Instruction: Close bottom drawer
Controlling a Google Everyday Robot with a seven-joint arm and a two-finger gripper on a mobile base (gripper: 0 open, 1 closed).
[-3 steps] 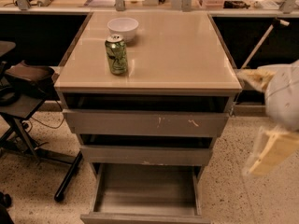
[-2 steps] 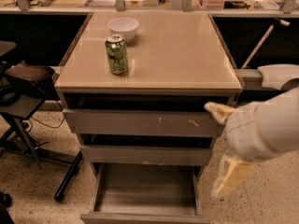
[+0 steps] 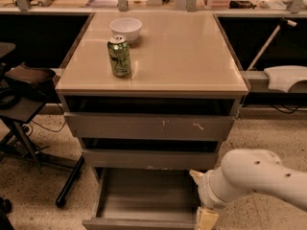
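The bottom drawer (image 3: pixel 144 198) is pulled out at the foot of the cabinet, showing its flat grey floor and thin side walls. Its plain front strip (image 3: pixel 139 223) lies at the lower edge of the view. My gripper (image 3: pixel 200 199) is at the drawer's right front corner, on a white arm that reaches in from the right. Its two cream fingers (image 3: pixel 206 219) stand apart, open and holding nothing. The lower finger is next to the right end of the front strip. I cannot tell whether it touches it.
The middle drawer (image 3: pixel 148 159) and the scratched top drawer (image 3: pixel 148 126) both stand slightly open. A green can (image 3: pixel 119 55) and a white bowl (image 3: pixel 126 29) sit on the cabinet top (image 3: pixel 192 56). A black chair base (image 3: pixel 29 143) stands on the left.
My arm has swung down and to the left, from beside the top drawer to the right front corner of the bottom drawer. The drawers, can and bowl have not moved.
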